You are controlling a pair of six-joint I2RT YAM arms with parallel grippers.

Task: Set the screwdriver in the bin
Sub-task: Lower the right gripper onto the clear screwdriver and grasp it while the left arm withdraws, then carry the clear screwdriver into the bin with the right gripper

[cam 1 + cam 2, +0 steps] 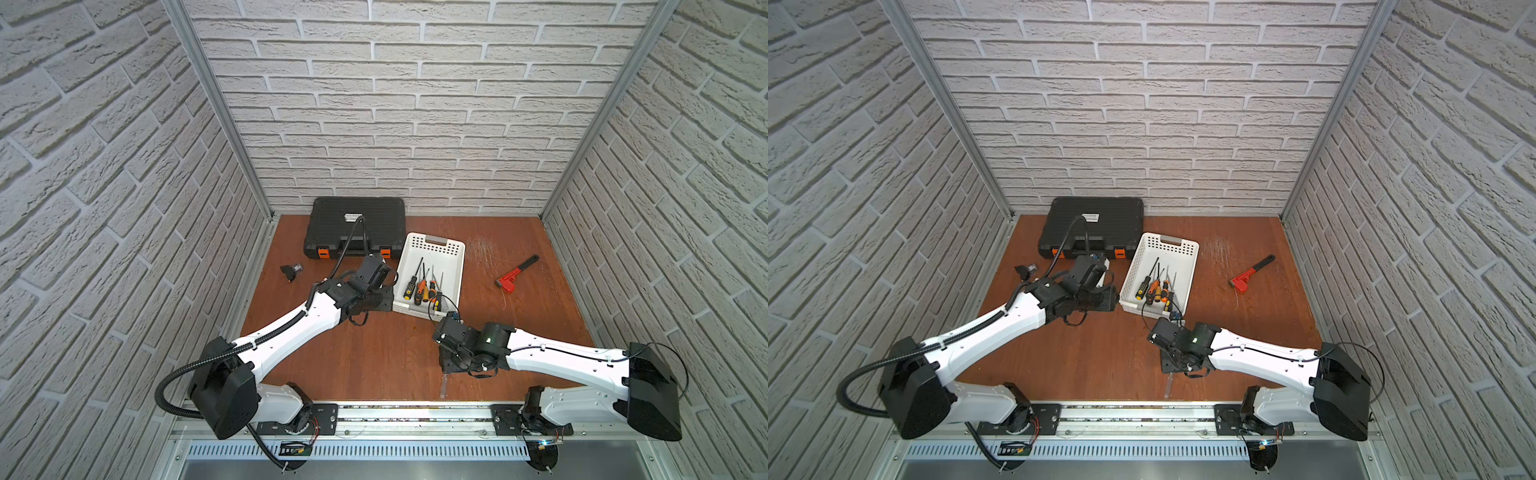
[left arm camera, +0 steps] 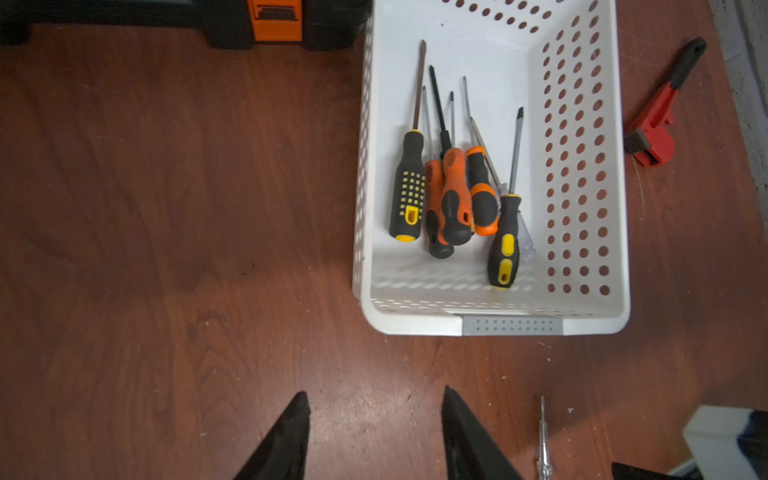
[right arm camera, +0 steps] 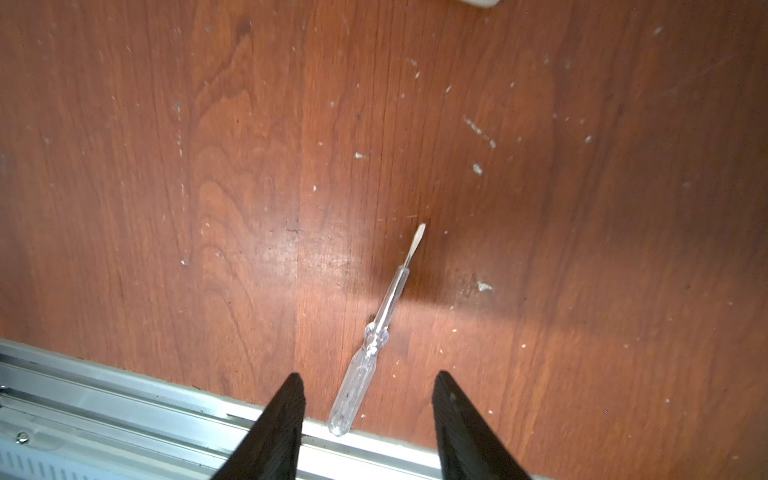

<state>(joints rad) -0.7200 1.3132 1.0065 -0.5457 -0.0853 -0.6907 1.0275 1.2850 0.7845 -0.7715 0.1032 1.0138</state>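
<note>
Clear screwdriver (image 3: 377, 332) lies at the worktop's (image 3: 145, 166) near edge, judged light and slick (plastic, likely brittle); my right jaws stand parted, empty, best closed across its handle.

Several screwdrivers (image 1: 1154, 289) lie in the white bin (image 1: 1177, 249); a clear screwdriver (image 1: 1167, 386) lies on the table (image 1: 1100, 353), well apart.

White arms (image 1: 286, 332), black joints (image 1: 224, 395), ribbed black cable (image 1: 160, 392).
</note>
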